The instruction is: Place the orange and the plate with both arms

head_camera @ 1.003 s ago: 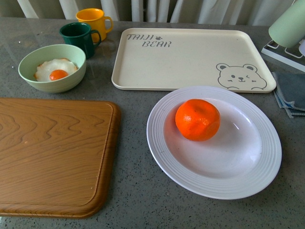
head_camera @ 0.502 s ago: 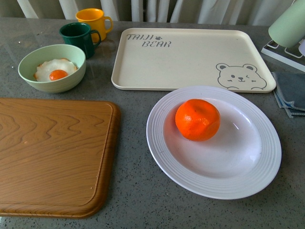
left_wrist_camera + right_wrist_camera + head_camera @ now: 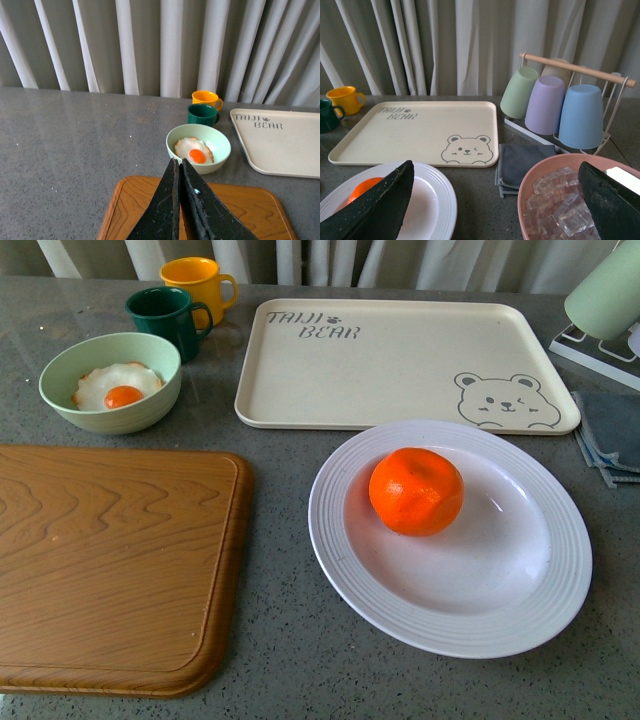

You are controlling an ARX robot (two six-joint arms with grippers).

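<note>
Front view: orange (image 3: 416, 491), glossy and dimpled, sits in the white ribbed plate (image 3: 530, 620). The plate rests on the tabletop (image 3: 290, 660), just before the tray (image 3: 400, 360). No arm is in view.

Left wrist view: left pincer (image 3: 179, 162) pressed together, empty, above the wooden board (image 3: 240, 210).

Right wrist view: right pincer (image 3: 495, 165) spread wide, empty, near the plate.

Judgement: no grasp begun. Next move calls for right onto the rim, and left opening for the orange.

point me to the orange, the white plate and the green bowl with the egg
orange (image 3: 416, 490), front view, middle of its dimpled skin
white plate (image 3: 325, 515), front view, ribbed rim on the side toward the wooden board
green bowl (image 3: 110, 422), front view, outer wall facing the camera
</note>
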